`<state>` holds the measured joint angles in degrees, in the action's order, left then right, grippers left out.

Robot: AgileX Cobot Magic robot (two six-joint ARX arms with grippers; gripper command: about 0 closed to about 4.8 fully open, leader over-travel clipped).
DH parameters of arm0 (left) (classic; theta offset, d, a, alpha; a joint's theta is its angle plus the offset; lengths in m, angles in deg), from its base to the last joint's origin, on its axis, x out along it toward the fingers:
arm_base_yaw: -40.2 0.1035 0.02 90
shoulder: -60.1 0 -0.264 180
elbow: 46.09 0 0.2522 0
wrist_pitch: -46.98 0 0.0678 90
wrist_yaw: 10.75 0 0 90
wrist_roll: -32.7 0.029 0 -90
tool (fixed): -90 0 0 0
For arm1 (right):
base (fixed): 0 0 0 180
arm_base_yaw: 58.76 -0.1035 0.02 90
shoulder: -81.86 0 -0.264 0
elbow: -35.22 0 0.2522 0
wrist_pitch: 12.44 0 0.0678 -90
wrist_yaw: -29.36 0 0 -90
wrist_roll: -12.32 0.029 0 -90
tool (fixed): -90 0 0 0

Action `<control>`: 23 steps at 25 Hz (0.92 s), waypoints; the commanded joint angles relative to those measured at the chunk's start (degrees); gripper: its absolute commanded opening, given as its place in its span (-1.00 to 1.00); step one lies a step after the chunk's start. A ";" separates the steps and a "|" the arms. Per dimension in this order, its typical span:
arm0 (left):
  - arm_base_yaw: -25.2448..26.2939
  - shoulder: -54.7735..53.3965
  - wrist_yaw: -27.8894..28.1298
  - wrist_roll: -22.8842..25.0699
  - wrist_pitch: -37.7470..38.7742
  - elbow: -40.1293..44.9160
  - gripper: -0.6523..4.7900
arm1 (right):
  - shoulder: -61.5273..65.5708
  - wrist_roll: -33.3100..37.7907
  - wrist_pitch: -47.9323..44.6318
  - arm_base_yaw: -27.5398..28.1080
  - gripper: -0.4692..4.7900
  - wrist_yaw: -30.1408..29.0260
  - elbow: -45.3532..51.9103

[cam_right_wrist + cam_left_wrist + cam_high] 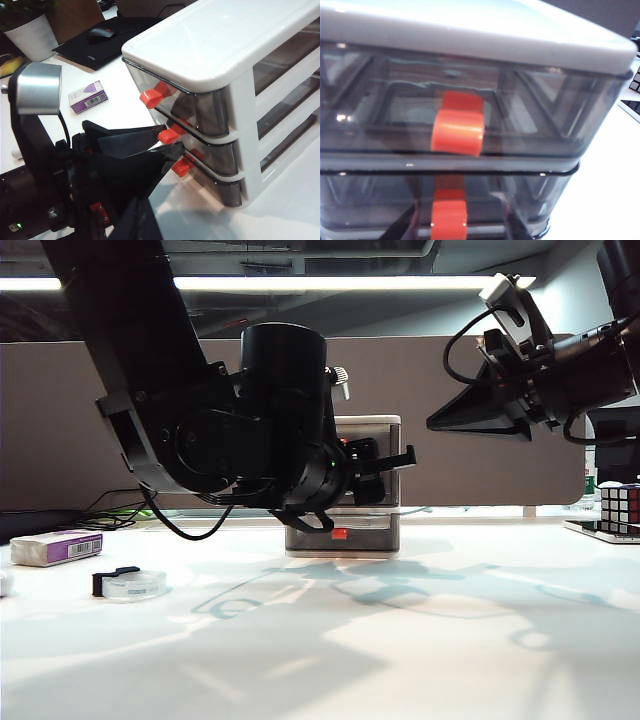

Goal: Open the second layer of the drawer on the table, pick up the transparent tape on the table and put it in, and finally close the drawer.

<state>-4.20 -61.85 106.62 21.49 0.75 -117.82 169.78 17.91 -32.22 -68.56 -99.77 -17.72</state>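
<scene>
**Left pincer at middle handle, drawer not yet open**

Nearest the exterior camera, well in front and left of the small white-framed three-tier cabinet (pixel 343 535), the flat clear tape roll with black cutter (pixel 128 583) lies on the white desk (pixel 420 640); the white-and-purple box (pixel 57 546) sits just behind it.

Left pincer (pixel 167 150) is at the cabinet front, its dark fingers (pixel 404 225) flanking the red handle (pixel 448 217) of the middle smoky grey drawer (pixel 530 195), which looks shut. Jaws part-spread; contact with the handle: cannot tell.

Judgement: close squarely on the handle, then pull straight out, so the light cabinet doesn't slide.

Right pincer (pixel 470 415) hangs high, right of the cabinet; jaws shut, empty. Cabinet front mostly hidden by the left arm in the exterior view.
</scene>
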 commanded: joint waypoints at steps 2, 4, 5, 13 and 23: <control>-0.07 0.20 -0.22 0.26 -0.50 -0.39 -0.01 | -0.20 0.13 -0.33 -0.04 -0.84 -0.26 -0.33; -0.07 0.20 -0.22 0.26 -0.52 -0.39 -0.01 | -0.20 0.13 0.15 -0.04 -0.84 -0.26 -0.33; -0.07 0.20 -0.22 0.26 -0.52 -0.39 -0.01 | -0.20 0.11 0.35 -0.04 -0.84 -0.26 -0.31; 0.31 0.11 0.04 0.28 -0.50 -0.42 -0.01 | -0.20 0.09 0.70 -0.04 -0.84 -0.26 -0.28; 0.37 0.11 0.02 0.33 -0.50 -0.50 -0.35 | -0.20 -0.07 0.70 -0.04 -0.84 -0.26 -0.28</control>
<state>-3.83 -61.85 106.71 21.52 0.73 -118.13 169.78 17.86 -30.89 -68.56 -99.77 -17.72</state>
